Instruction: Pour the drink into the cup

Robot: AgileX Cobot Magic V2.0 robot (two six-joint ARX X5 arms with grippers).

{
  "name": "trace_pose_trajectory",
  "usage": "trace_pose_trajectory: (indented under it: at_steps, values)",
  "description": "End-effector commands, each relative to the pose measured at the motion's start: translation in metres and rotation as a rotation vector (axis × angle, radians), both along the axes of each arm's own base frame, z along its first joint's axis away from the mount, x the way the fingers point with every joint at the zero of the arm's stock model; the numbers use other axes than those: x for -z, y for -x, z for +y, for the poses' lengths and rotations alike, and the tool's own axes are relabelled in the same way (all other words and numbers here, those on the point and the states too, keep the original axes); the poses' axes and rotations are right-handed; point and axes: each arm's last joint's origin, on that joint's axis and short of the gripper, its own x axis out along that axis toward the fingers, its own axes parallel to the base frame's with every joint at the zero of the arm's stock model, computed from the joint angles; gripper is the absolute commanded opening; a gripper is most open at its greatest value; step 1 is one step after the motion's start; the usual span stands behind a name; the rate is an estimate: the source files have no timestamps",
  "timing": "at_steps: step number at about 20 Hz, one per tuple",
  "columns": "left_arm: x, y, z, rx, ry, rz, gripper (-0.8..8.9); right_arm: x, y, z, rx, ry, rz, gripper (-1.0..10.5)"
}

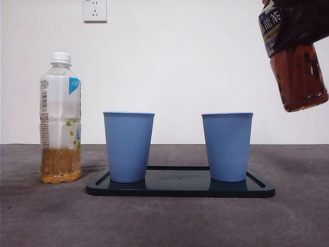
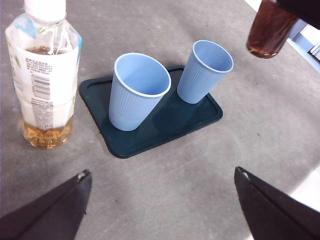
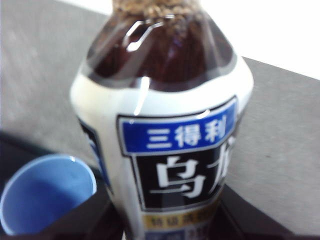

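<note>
Dark tea bottle [image 1: 295,62]: held in the air at the upper right of the front view, tilted, its base lower than the rest and to the right of the right-hand cup; a white, blue and black label with Chinese characters is seen in the right wrist view [image 3: 170,150].
Right gripper [image 3: 165,227]: its jaws are closed around the dark tea bottle, low on the label; only dark edges of them are seen beside the bottle.
Left gripper [image 2: 160,200]: its jaws are spread wide with nothing between them, held above the worktop on the near side of the tray.
Right-hand cup [image 1: 227,146]: a blue ribbed cup, upright on the tray, no liquid seen inside in the left wrist view [image 2: 205,70].
Left-hand cup [image 1: 128,146]: the same kind, upright on the tray's other end [image 2: 137,90], apart from the first.
Tray [image 1: 180,188]: dark, flat, rimmed, resting on the worktop.
Green tea bottle [image 1: 60,118]: white-capped, upright on the worktop just left of the tray, amber liquid reaching up behind its label.
Worktop [image 1: 164,221]: grey, matte.
Wall socket [image 1: 95,10]: white, on the wall behind.
</note>
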Motion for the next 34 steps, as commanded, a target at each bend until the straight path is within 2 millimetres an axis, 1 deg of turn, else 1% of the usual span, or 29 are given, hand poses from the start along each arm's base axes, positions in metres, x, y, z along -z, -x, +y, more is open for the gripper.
trace_pose_trajectory:
  at_steps: [1,5,8,11,13,18,22,28,34]
  values:
    - [-0.007,0.0,0.0,0.01,-0.002,-0.037,4.61,0.001,-0.003,0.0,0.012,-0.098,-0.075,0.7]
    - [-0.007,0.0,0.0,0.01,-0.002,-0.036,4.61,0.031,-0.003,-0.002,0.034,-0.172,-0.127,0.7]
    - [-0.007,0.0,0.0,0.01,-0.002,-0.036,4.61,0.052,-0.001,-0.007,0.058,-0.22,-0.167,1.2]
    - [-0.007,0.0,0.0,0.01,-0.002,-0.034,4.61,0.069,-0.005,-0.01,0.063,-0.233,-0.158,1.2]
    - [-0.007,0.0,0.0,0.01,-0.002,-0.033,4.61,0.076,-0.01,-0.008,0.065,-0.227,-0.136,1.2]
    - [-0.007,0.001,0.0,0.01,-0.003,-0.03,4.61,0.091,-0.025,-0.005,0.059,-0.226,-0.127,1.5]
    - [-0.007,0.001,0.0,0.01,-0.003,-0.03,4.61,0.1,-0.031,-0.003,0.059,-0.213,-0.107,2.2]
    - [-0.007,0.001,0.0,0.01,-0.003,-0.03,4.61,0.104,-0.031,-0.003,0.052,-0.186,-0.092,2.4]
    - [-0.007,0.001,0.0,0.01,-0.003,-0.03,4.61,0.11,-0.03,-0.004,0.05,-0.15,-0.032,3.1]
